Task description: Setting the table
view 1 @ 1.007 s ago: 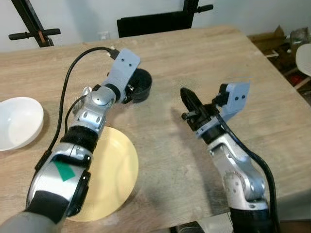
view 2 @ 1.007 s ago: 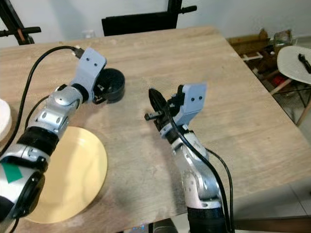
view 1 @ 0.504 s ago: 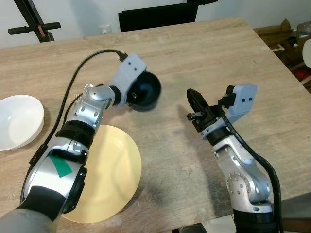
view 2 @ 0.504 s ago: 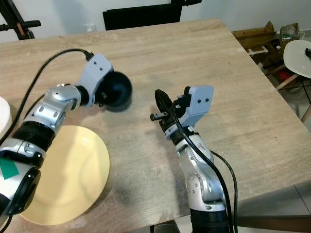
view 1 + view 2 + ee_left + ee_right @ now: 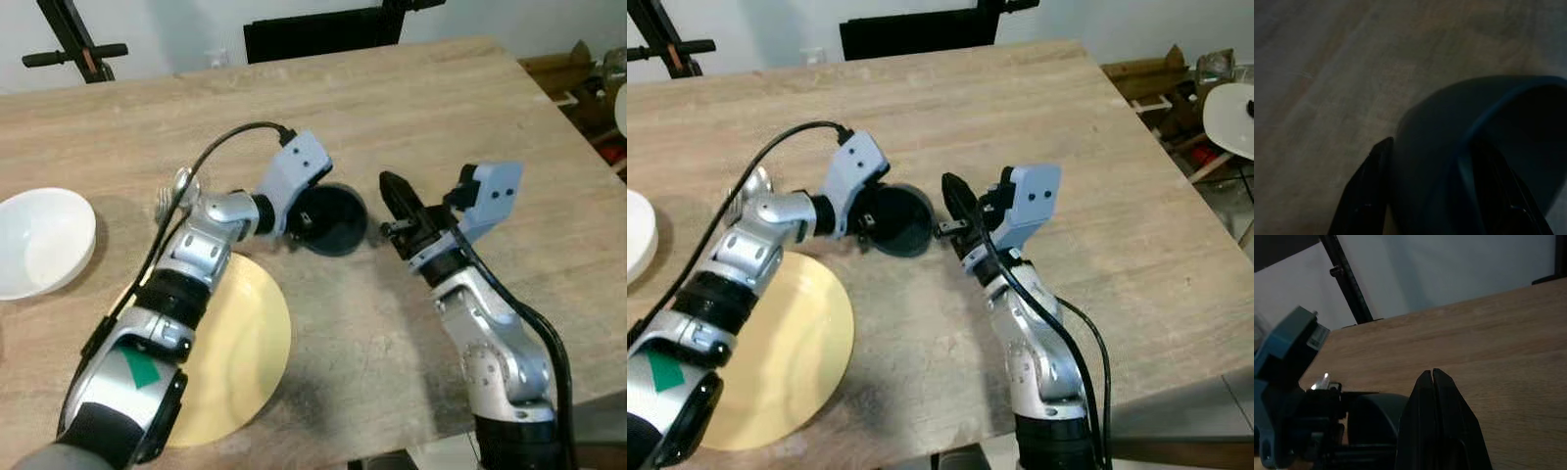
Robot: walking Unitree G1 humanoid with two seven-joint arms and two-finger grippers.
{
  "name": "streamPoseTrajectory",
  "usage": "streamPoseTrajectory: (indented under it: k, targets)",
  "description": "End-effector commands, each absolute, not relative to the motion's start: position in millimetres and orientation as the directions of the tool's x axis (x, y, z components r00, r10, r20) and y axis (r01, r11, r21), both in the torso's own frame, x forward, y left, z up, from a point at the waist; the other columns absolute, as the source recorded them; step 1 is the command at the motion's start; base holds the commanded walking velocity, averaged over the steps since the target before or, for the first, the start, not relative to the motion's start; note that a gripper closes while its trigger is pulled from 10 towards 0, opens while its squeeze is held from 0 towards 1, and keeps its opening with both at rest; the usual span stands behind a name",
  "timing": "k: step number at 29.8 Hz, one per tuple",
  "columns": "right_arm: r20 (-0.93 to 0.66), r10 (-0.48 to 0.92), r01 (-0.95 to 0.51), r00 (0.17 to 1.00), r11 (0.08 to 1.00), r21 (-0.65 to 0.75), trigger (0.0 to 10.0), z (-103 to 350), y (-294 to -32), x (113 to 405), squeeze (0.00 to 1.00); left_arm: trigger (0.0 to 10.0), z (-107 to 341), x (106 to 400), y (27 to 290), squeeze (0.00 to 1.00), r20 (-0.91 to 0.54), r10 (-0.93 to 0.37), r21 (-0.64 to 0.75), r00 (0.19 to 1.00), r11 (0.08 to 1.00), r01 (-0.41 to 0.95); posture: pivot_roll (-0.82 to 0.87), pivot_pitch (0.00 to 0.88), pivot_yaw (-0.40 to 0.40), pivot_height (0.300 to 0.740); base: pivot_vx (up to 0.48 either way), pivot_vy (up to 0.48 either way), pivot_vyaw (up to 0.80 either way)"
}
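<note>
Left gripper point(image 5: 306, 217) grips dark (tilted) bowl point(image 5: 335, 219).

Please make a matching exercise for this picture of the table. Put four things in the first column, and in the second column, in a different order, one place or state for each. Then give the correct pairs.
Things:
1. dark bowl
2. yellow plate
3. white bowl
4. right gripper

Places or states:
A. flat on the table, partly under the left arm
B. fingers pressed together, holding nothing
C. far out on the robot's left side of the table
D. gripped at its rim by the left gripper

Pairs: 1-D, 2-A, 3-C, 4-B
</note>
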State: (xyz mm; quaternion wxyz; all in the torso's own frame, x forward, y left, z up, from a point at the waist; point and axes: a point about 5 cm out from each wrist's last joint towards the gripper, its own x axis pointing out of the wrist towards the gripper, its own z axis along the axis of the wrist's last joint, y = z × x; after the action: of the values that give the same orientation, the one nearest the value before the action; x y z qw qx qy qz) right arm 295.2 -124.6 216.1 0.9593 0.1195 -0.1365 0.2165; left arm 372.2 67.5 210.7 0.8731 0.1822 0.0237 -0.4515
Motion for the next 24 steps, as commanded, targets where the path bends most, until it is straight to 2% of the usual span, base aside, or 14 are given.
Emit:
streamPoseTrajectory:
  k: [1,4,7,12,24]
  targets:
    - [0.320,0.436,-0.502,0.841,0.849,0.164,10.0,219.6,-118.0,293.0,0.00,10.0,203.5,368.1,63.5,0.00,-0.224,-0.788,0.279,0.573,0.511,0.813,-0.12,0.113,0.085,0.740,0.000,0.000,0.00]
    - [0.307,0.491,-0.550,0.815,0.823,0.142,10.0,218.8,-109.1,291.8,0.00,10.0,203.2,367.9,63.0,0.00,-0.220,-0.786,0.275,0.577,0.517,0.810,-0.12,0.111,0.082,0.740,0.000,0.000,0.00]
    - [0.280,0.538,-0.584,0.795,0.804,0.113,10.0,214.7,-103.1,288.5,0.00,10.0,201.2,370.9,67.4,0.00,-0.228,-0.751,0.295,0.619,0.553,0.779,-0.11,0.106,0.072,0.740,0.000,0.000,0.00]
    - [0.168,0.659,-0.666,0.733,0.745,-0.015,10.0,199.8,-100.3,274.2,0.00,10.0,198.8,374.0,82.1,0.00,-0.235,-0.680,0.301,0.695,0.629,0.717,-0.12,0.106,0.067,0.740,0.000,0.000,0.00]
    - [0.090,0.638,-0.622,0.765,0.768,-0.153,10.0,182.4,-104.9,281.3,0.00,10.0,198.2,369.8,83.0,0.00,-0.225,-0.681,0.288,0.697,0.637,0.715,-0.11,0.103,0.050,0.740,0.000,0.000,0.00]
